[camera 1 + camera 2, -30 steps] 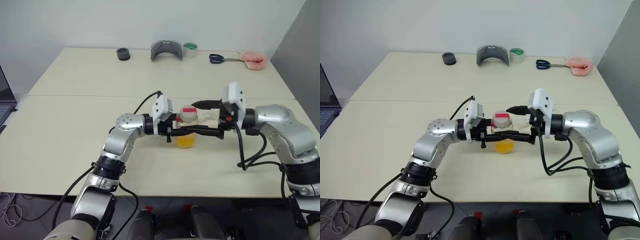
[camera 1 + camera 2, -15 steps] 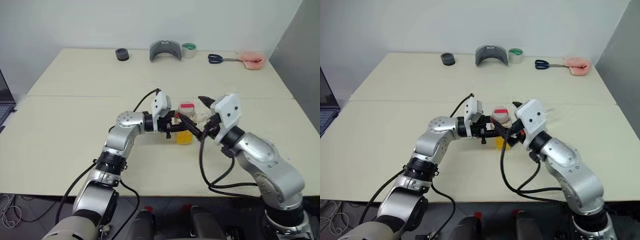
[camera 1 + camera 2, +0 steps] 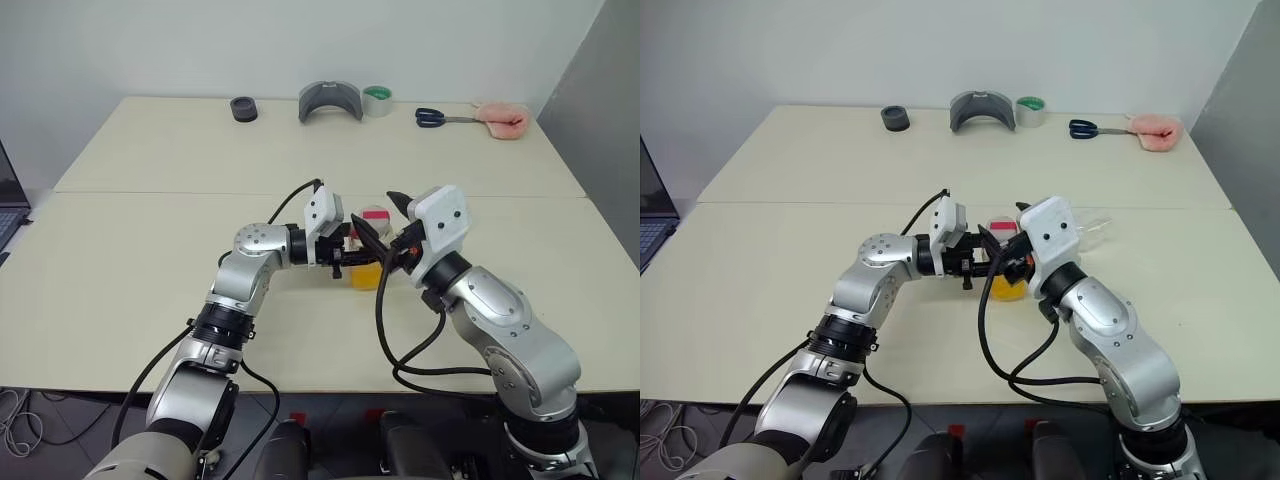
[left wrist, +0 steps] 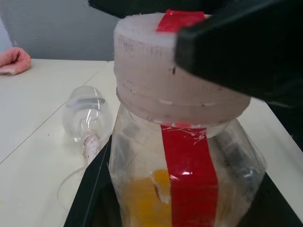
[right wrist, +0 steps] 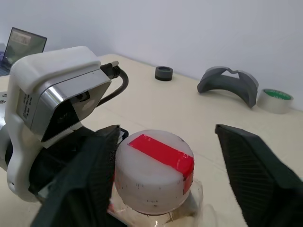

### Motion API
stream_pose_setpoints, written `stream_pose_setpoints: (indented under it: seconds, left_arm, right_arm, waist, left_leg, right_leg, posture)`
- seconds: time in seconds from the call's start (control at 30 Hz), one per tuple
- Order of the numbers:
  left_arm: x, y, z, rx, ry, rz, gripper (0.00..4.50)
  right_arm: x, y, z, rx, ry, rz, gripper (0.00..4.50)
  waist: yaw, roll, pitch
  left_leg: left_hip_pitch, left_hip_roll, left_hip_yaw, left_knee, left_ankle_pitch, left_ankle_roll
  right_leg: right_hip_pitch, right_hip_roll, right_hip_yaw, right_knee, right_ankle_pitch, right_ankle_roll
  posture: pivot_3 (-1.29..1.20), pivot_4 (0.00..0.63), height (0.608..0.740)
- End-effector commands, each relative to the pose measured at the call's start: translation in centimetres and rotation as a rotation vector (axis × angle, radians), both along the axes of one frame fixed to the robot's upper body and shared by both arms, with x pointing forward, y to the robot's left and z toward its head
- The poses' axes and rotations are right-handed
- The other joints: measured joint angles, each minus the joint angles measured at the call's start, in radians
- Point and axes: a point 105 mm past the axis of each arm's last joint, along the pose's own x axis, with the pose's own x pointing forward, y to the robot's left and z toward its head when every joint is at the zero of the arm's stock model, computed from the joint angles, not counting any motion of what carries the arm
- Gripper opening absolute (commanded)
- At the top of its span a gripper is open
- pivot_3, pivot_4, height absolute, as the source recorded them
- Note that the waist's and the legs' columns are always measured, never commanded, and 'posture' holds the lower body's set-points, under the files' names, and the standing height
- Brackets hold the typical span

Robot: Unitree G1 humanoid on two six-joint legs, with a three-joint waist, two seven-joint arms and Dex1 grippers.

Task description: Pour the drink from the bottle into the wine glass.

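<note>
Near the middle of the table (image 3: 150, 250), the left gripper (image 3: 352, 262) is pinching the bottle (image 4: 182, 156) at its body, and the bottle is standing upright. The right gripper (image 5: 165, 170) is reaching over the bottle's cap (image 5: 155, 169), which is white with a red strip, and its two fingers are standing spread on either side of the cap; I cannot tell if they are touching it. The drink (image 4: 142, 198) is sitting low in the bottle as an orange-yellow layer. The wine glass (image 4: 87, 116) is lying on its side on the table just beyond the bottle, on the robot's right, partly hidden behind the right gripper in the head views. Along the far edge of the table are lying a black ring (image 3: 245, 108), a grey curved piece (image 3: 331, 100), a roll of tape (image 3: 377, 99), scissors (image 3: 437, 118) and a pink cloth (image 3: 503, 120), all well apart from the grippers. A laptop (image 3: 655, 215) is showing at the robot's far left.
</note>
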Motion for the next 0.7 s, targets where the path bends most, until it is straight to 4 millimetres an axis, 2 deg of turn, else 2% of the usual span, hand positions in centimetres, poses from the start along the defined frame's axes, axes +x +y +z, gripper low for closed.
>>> stream_pose_setpoints:
  seconds: [0.03, 0.07, 0.1, 0.33, 0.4, 0.53, 0.7]
  left_arm:
    - [-0.3, -0.3, 1.4, -0.019, -0.067, -0.023, 1.79]
    - [-0.3, -0.3, 1.4, -0.018, -0.068, -0.023, 1.79]
    - [-0.3, -0.3, 1.4, -0.018, -0.069, -0.023, 1.79]
    - [-0.4, -0.3, 1.5, -0.014, -0.074, -0.03, 1.79]
    - [-0.5, -0.4, 1.6, -0.013, -0.078, -0.036, 1.79]
    - [-0.7, -0.3, 1.8, 0.007, -0.098, -0.062, 1.78]
    - [-0.7, -0.2, 1.8, 0.015, -0.106, -0.068, 1.78]
  right_arm:
    - [-0.1, -0.1, 0.8, 0.006, -0.024, 0.001, 2.22]
    - [-0.1, -0.1, 0.6, 0.001, -0.017, 0.005, 1.87]
    - [-0.1, -0.1, 0.6, -0.002, -0.012, 0.009, 1.82]
    - [-0.4, 0.4, -0.1, -0.06, 0.02, 0.139, 1.82]
    - [-0.2, 0.0, -0.4, -0.12, 0.013, 0.226, 1.82]
    - [0.8, -2.2, -1.2, -0.32, 0.053, 0.516, 1.82]
    - [1.7, -3.2, -1.1, -0.375, 0.14, 0.654, 1.82]
  waist:
    - [0.0, 0.0, 0.0]
    - [0.0, 0.0, 0.0]
    - [0.0, 0.0, 0.0]
    - [0.0, 0.0, 0.0]
    - [0.0, 0.0, 0.0]
    - [-0.002, 0.0, 0.001]
    - [-0.01, 0.001, 0.001]
  left_leg:
    - [0.0, 0.0, 0.0, 0.0, 0.0, 0.0]
    - [0.0, 0.0, 0.0, 0.0, 0.0, 0.0]
    - [0.0, 0.0, 0.0, 0.0, 0.0, 0.0]
    - [0.0, 0.0, 0.0, 0.0, 0.0, 0.0]
    - [0.0, 0.0, 0.0, 0.0, 0.0, 0.0]
    - [0.0, -0.001, 0.0, 0.0, 0.0, 0.0]
    - [0.001, 0.001, 0.0, -0.001, 0.0, 0.001]
  right_leg:
    - [0.0, 0.0, 0.0, 0.0, 0.0, 0.0]
    - [0.0, 0.0, 0.0, 0.0, 0.0, 0.0]
    - [0.0, 0.0, 0.0, 0.0, 0.0, 0.0]
    - [0.0, 0.0, 0.0, 0.0, 0.0, 0.0]
    - [0.0, 0.0, 0.0, 0.0, 0.0, 0.0]
    - [0.001, 0.0, -0.001, -0.001, 0.0, 0.0]
    - [0.001, 0.001, -0.001, -0.001, 0.0, 0.0]
  posture:
    - [0.0, 0.15, 0.74]
    - [0.0, 0.15, 0.74]
    - [0.0, 0.15, 0.74]
    - [0.0, 0.15, 0.74]
    - [0.0, 0.15, 0.74]
    - [0.0, 0.15, 0.74]
    - [0.0, 0.15, 0.74]
